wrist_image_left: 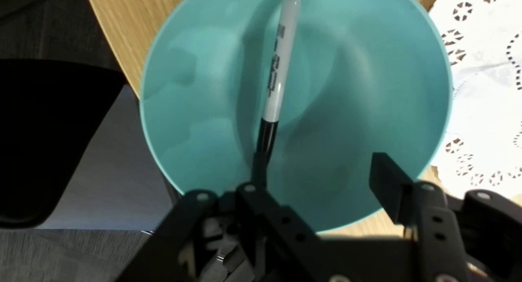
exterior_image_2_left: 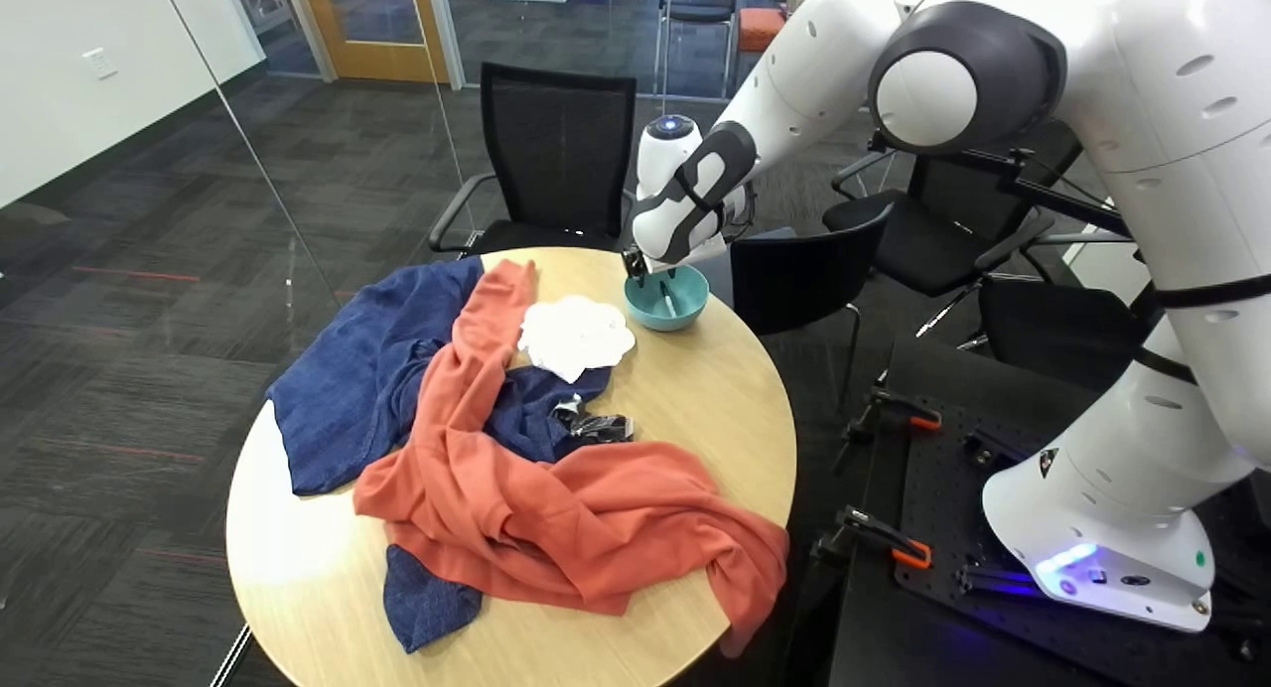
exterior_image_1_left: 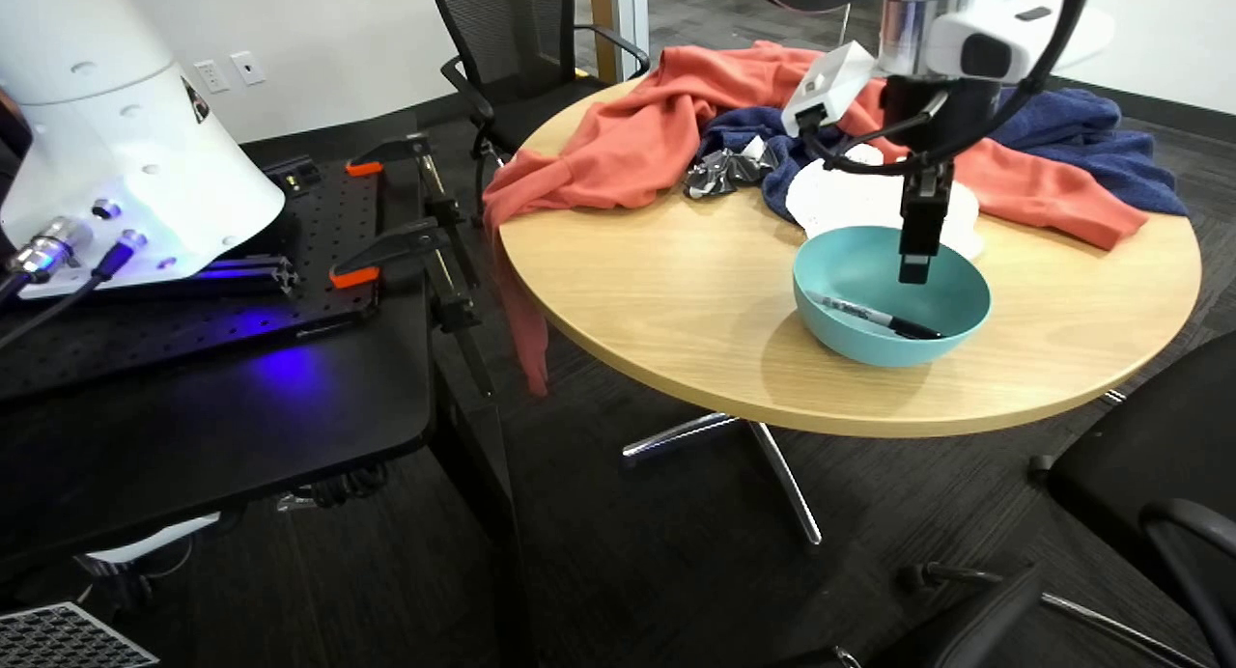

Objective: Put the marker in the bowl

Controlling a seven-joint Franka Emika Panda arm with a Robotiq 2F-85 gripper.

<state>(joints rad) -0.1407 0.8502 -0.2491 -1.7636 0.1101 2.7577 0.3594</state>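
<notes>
The marker (exterior_image_1_left: 874, 316), with a whitish body and a black end, lies inside the teal bowl (exterior_image_1_left: 869, 349), leaning along its inner side. The marker (exterior_image_2_left: 669, 300) and bowl (exterior_image_2_left: 665, 323) also show in an exterior view. In the wrist view the marker (wrist_image_left: 281, 62) crosses the bowl (wrist_image_left: 391, 90), and its black tip is partly hidden by a finger. My gripper (wrist_image_left: 320, 168) is open with nothing between its fingers, over the bowl. In an exterior view the gripper (exterior_image_1_left: 915, 263) points down into the bowl's opening.
The bowl stands near the edge of the round wooden table (exterior_image_1_left: 657, 292). A white lacy paper (wrist_image_left: 485, 111) lies beside it. An orange cloth (exterior_image_2_left: 556, 508), a navy cloth (exterior_image_2_left: 367, 369) and a crumpled black wrapper (exterior_image_1_left: 724, 173) lie farther off. Chairs (exterior_image_2_left: 556, 151) stand around the table.
</notes>
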